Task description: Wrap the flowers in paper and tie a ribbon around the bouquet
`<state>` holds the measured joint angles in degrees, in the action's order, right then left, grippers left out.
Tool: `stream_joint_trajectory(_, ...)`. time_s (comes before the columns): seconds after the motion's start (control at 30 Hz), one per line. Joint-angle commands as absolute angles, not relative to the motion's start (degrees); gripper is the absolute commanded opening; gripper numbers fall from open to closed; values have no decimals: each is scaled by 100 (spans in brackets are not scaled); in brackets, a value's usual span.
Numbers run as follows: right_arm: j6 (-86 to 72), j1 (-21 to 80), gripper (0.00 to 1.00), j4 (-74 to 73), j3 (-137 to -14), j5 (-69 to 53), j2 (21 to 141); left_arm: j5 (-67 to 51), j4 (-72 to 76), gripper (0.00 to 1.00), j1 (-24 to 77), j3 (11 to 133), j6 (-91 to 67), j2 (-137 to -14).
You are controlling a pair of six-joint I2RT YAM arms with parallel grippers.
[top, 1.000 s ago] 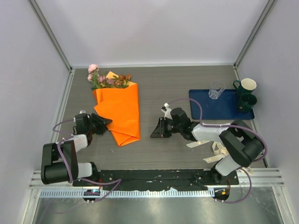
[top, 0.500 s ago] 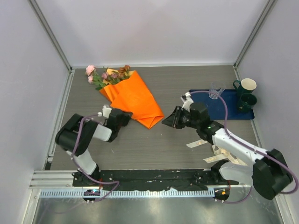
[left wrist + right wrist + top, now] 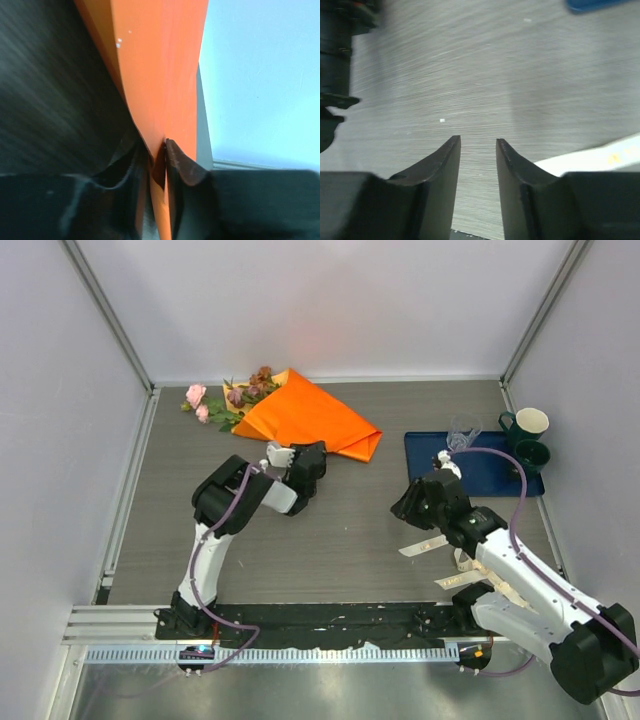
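Bouquet point(image 3: 310, 425) | just beyond left gripper point(image 3: 157, 150), paper point(image 3: 160, 75) edge pinched between jaws | likely light, thin, crease-prone, slippery; best taken near narrow end | right gripper point(image 3: 477, 145) parted, empty, ribbon point(image 3: 590, 157) beside

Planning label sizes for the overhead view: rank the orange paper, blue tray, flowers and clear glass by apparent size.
1-2. orange paper and blue tray: they look about alike, so unranked.
3. flowers.
4. clear glass, the smallest.
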<state>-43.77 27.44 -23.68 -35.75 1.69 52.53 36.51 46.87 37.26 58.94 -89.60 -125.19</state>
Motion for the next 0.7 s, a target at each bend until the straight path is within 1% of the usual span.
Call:
stream_joint_trajectory(0.0,-4780,2602,45,-3383,-3429,1195,5300,4158,4729,28,3691,6433,-8851,-12805)
stream_joint_trajectory(0.03,-4842,2567,50,-3488,-3358,1230,5361,4070,4702,38,3657,6451,-8816,-12780)
stream_joint_trajectory(0.1,-4948,2435,57,-3673,-3296,1300,5484,3659,4650,50,3621,6373,-8640,-12666)
stream_joint_trajectory(0.13,-4974,2417,59,-3900,-3305,1379,5650,3552,4580,61,3630,6294,-8622,-12456)
stream_joint_trajectory(0.17,-4983,2400,62,-3998,-3313,1571,5704,3420,4440,66,3621,6197,-8613,-12324)
stream_joint_trajectory(0.2,-5044,2391,64,-4112,-3322,1678,5765,3288,4438,74,3638,5909,-8613,-12200)
stream_joint_trajectory(0.23,-5123,2382,69,-4252,-3305,1827,5792,2956,4491,87,3656,5741,-8578,-12051)
stream_joint_trajectory(0.27,-5159,2347,79,-4263,-3261,1950,5835,2788,4526,91,3691,5426,-8552,-11780)
stream_joint_trajectory(0.3,-5185,2286,81,-4237,-3148,1942,5871,2630,4526,96,3709,5249,-8543,-11612)
stream_joint_trajectory(0.33,-5238,2120,82,-4245,-3120,1942,5923,2323,4544,98,3752,5064,-8508,-11454)
stream_joint_trajectory(0.37,-5299,2049,82,-4210,-3103,1908,6037,2155,4544,99,3796,4706,-8464,-11069)
stream_joint_trajectory(0.43,-5431,1891,82,-4088,-3059,1811,6161,1829,4553,100,3841,4326,-8324,-10690)
stream_joint_trajectory(0.47,-5449,1881,82,-4035,-3067,1776,6213,1550,4561,100,3841,3933,-8315,-10252)
stream_joint_trajectory(0.53,-5510,1872,81,-4025,-3111,1828,6398,1285,4623,100,3823,3535,-8192,-9794)
stream_joint_trajectory(0.57,-5580,1872,81,-4008,-3129,1854,6451,926,4545,100,3823,3220,-8131,-9565)
stream_joint_trajectory(0.6,-5625,1872,79,-3982,-3112,1898,6547,749,4440,100,3823,3104,-8034,-9049)
stream_joint_trajectory(0.63,-5677,1872,74,-3903,-3111,1907,6609,582,4273,100,3823,3007,-7798,-8774)
stream_joint_trajectory(0.67,-5765,1872,73,-3833,-3059,1890,6670,476,3958,100,3823,2806,-7604,-8484)
